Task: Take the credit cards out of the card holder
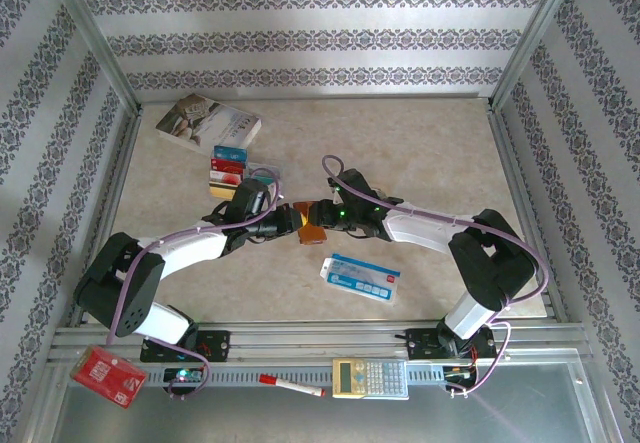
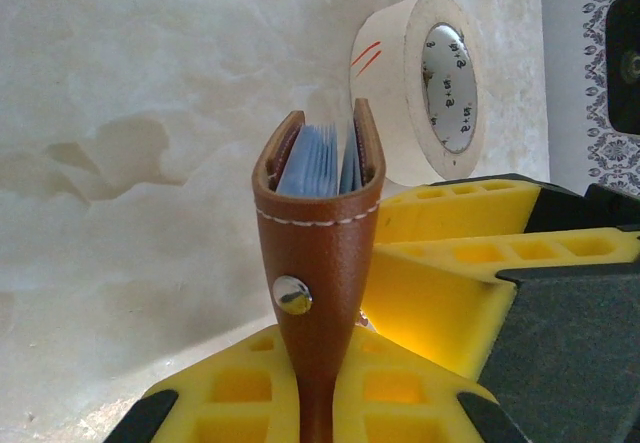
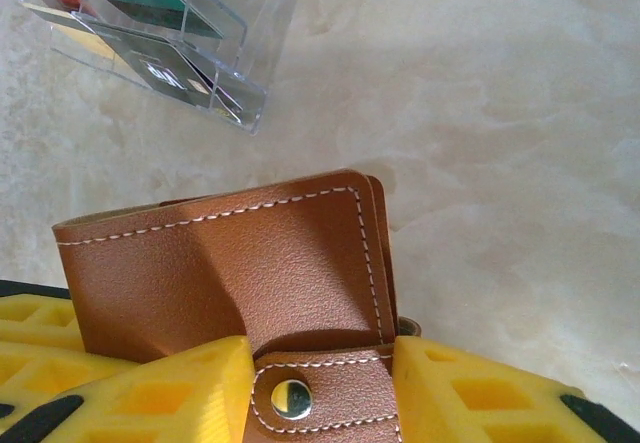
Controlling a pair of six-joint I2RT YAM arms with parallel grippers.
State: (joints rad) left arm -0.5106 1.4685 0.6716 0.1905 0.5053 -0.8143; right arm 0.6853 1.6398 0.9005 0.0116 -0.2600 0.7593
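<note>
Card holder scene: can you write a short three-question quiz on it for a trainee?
1. True or false: the left pincer is shut on the holder.
2. The holder's sleeves look: A blue, B green, C red.
3. Fill in: the cards on the table lie beside the ____.
Key: 1 true; 2 A; 3 book.
</note>
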